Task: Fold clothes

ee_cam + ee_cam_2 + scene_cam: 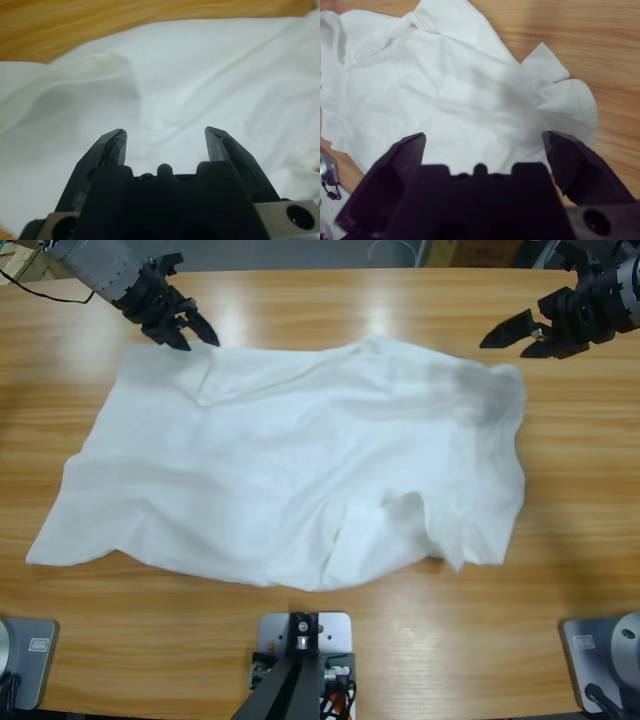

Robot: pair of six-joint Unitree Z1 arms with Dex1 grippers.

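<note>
A white T-shirt (300,470) lies spread and wrinkled across the middle of the wooden table (585,560), with a sleeve folded over near its front edge. My left gripper (190,338) hovers open at the shirt's far left corner. In the left wrist view its jaws (165,137) stand apart over white fabric (200,65), holding nothing. My right gripper (512,338) hangs open just off the shirt's far right corner, above bare wood. The right wrist view looks past the open gripper (485,142) onto the shirt (445,90) and its crumpled sleeve.
Bare wood borders the shirt on every side, with the widest strip along the near edge and at the right. Nothing else lies on the tabletop.
</note>
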